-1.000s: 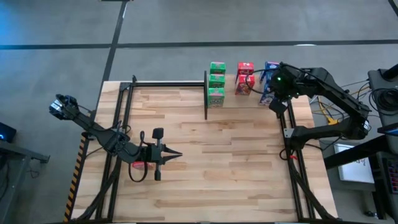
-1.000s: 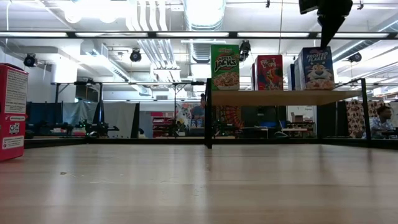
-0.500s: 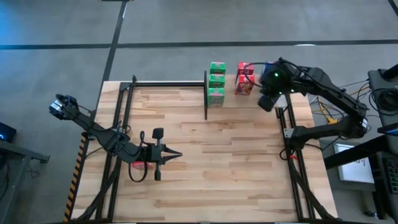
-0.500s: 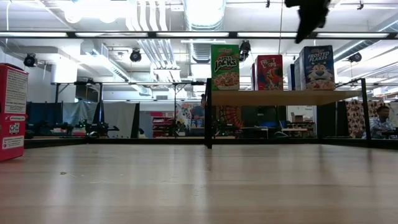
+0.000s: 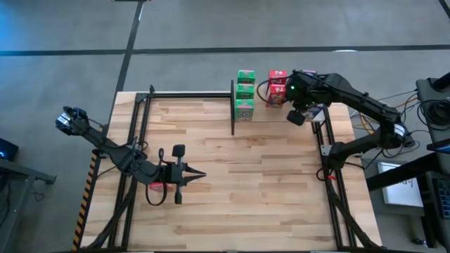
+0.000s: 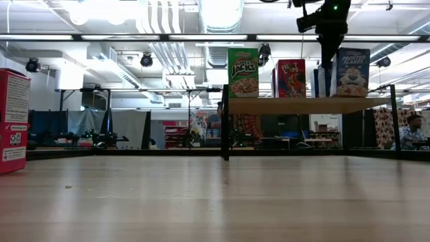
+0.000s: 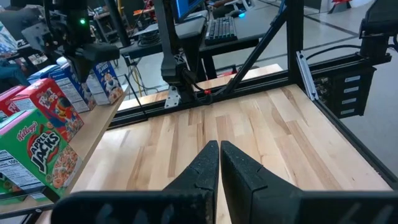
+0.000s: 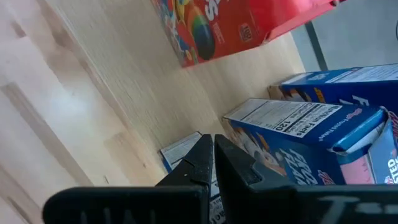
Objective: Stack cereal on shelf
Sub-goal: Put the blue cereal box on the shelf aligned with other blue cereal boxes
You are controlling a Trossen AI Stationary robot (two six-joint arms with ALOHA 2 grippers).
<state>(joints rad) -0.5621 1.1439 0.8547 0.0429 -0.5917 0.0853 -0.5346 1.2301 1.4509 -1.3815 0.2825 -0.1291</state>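
The shelf stands at the table's far edge. On it stand green cereal boxes, red ones and blue ones in rows. My right gripper is shut and points down between the red and blue rows. In the right wrist view its tips are beside a blue box. My left gripper is shut and empty, high over the table's left half. Another red box stands on the table at the left. My right gripper's shut fingers point down from above, close beside the left side of the front blue box. I cannot tell whether they touch it. The box stands upright on the shelf.
Black frame rails run along the table's left and right sides, and a black post marks the shelf's left end. The middle and near plank tabletop is bare wood. A person sits in the room beyond.
My right gripper has gone toward the table's left along the shelf, from above the blue boxes to the gap between the red and blue rows, and has come down. The front blue box has shifted a little toward the right.
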